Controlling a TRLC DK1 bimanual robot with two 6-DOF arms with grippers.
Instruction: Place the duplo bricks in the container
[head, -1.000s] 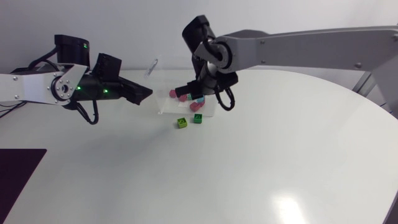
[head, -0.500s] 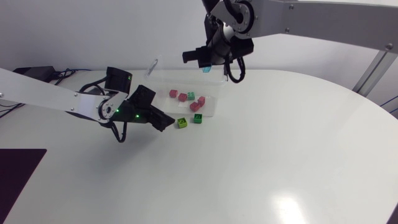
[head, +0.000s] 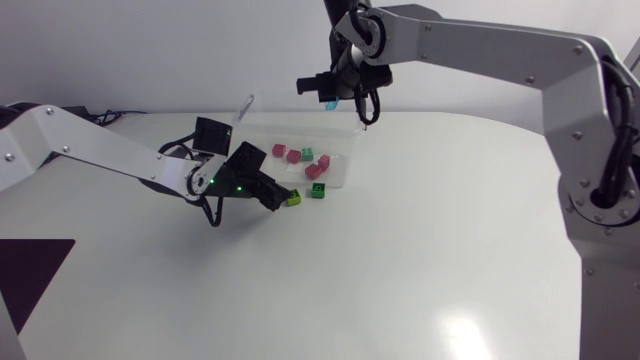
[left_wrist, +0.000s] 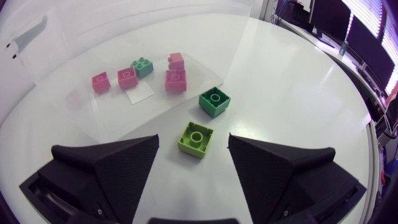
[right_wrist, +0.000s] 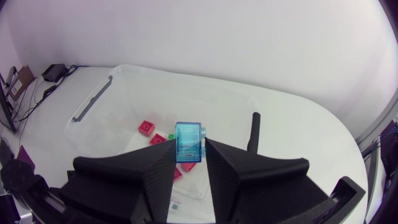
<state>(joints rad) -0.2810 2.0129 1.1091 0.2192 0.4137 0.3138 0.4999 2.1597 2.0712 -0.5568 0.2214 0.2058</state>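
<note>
The left tool (left_wrist: 193, 137) is low over the table (head: 400, 250) with its two fingers spread wide. It is holding nothing. The lime brick (left_wrist: 196, 139) sits on the table right between those fingers, with a gap on each side. The brick is square and turned a little, so its corners point at the fingers. I think the fingers only need to close to catch it, and the left arm is by far the nearer one.

Just past the lime brick is a dark green brick (left_wrist: 215, 101), also on the table. It is close to the edge of the clear container (left_wrist: 112, 118) but outside it.

Inside the container lie four pink bricks (left_wrist: 127, 77) and one small green brick (left_wrist: 142, 66).

Farthest away, the right tool (right_wrist: 188, 146) hangs high over the back of the container. Its fingers are pinched on a blue brick (right_wrist: 189, 142) from both sides. That brick looks ready to drop in.
</note>
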